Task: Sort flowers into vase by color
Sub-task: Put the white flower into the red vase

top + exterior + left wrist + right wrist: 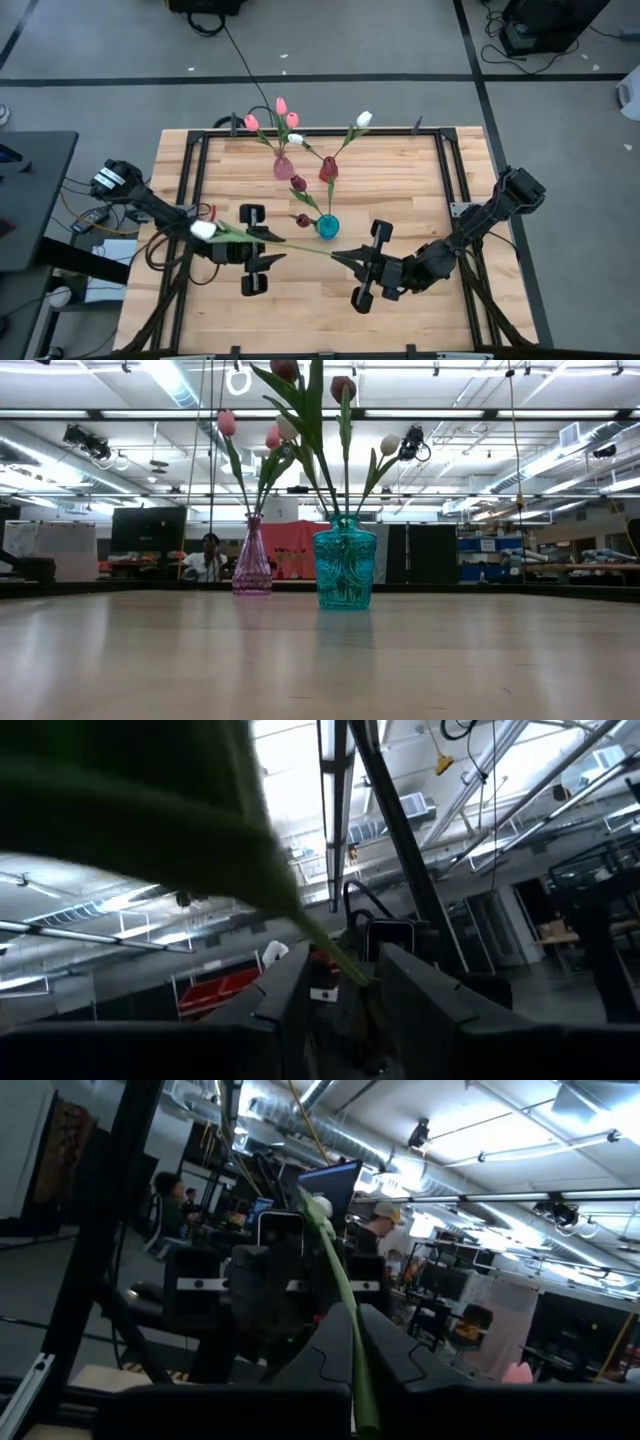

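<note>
Both arms have a white tulip [204, 229] between them above the table's near half: the left gripper [258, 249] is part open around the stem near the head, the right gripper [352, 260] pinching its far end. This looks like a handover; next, the left must close, the right let go and the stem go into the red vase [328, 169] with the other whites.

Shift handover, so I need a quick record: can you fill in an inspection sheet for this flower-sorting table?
Surface: wooden table, black frame.
Job's things: pink vase with pink tulips; red vase with two white; teal vase with maroon; white tulip held level by the right arm.
Clutter: nothing seen.
Grippers: left gripper part open, right gripper shut on its stem.
Cables: black cable across the floor behind.
Surroundings: workshop, seated person beyond.
</note>
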Available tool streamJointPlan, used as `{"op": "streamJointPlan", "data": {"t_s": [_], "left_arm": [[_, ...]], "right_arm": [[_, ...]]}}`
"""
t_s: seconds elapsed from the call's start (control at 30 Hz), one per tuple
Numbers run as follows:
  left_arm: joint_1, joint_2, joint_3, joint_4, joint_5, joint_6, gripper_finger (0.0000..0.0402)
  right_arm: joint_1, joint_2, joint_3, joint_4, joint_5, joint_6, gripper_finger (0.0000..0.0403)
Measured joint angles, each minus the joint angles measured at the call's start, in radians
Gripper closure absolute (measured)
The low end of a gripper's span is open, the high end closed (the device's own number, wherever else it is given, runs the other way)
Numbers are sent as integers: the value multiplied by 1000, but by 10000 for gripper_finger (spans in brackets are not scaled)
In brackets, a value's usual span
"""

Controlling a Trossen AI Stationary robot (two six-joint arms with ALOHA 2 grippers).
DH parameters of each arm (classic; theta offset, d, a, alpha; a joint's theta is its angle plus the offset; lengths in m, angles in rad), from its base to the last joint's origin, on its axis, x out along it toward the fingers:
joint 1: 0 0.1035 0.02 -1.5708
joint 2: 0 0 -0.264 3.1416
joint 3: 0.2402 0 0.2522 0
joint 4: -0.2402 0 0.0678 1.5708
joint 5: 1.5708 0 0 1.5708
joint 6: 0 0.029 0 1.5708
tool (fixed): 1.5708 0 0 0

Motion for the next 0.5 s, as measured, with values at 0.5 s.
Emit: {"op": "streamJointPlan", "data": {"t_s": [0.5], "left_arm": [[0, -1, 90, -168, -154, 130, 393]], "right_arm": [[-2, -1, 0, -115, 212, 63, 327]]}}
